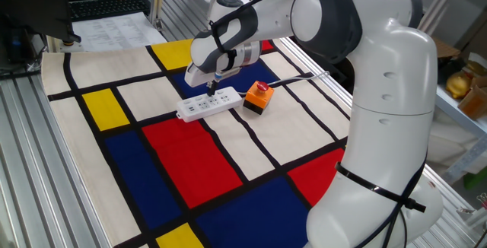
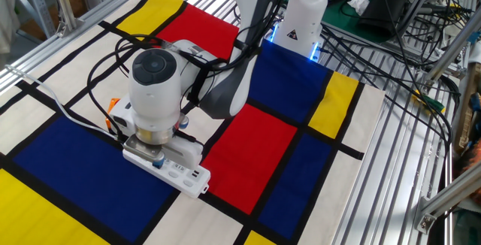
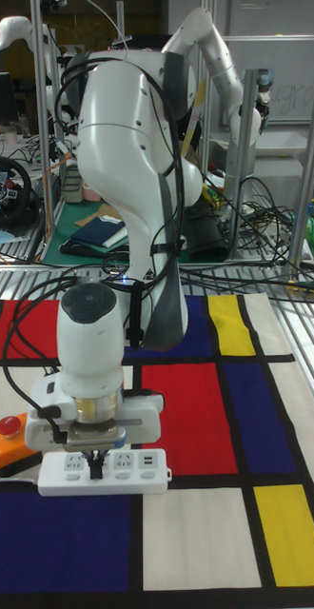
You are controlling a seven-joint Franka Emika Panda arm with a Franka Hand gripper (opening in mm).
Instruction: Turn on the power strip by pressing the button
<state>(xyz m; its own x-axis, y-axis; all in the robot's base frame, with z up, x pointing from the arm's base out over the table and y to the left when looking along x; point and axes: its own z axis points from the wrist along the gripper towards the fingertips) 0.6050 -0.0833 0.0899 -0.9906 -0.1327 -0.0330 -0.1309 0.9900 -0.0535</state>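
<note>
gripper (image 1: 212, 90) on power strip (image 1: 208, 106) | orange box (image 1: 258, 98) just beside strip's end

One fixed view looks down from the arm's (image 1: 365, 88) side; the other faces its base, high; the tall view sits low, opposite. All share the strip (image 3: 102, 473).

Pretty clearly a robotics lab, not anyone's home. The arm (image 1: 358, 65) sits on a bench of ribbed aluminium framing (image 2: 421, 125), covered by a Mondrian-style cloth (image 1: 190, 157) of red, blue, yellow and white blocks. Bundles of black cables (image 2: 391, 19) sprawl at about 1 o'clock in the other fixed view. In the tall view there's a second white robot arm (image 3: 219, 57) at 12 o'clock, and a racing steering wheel (image 3: 5, 186) at 10 o'clock.
</note>
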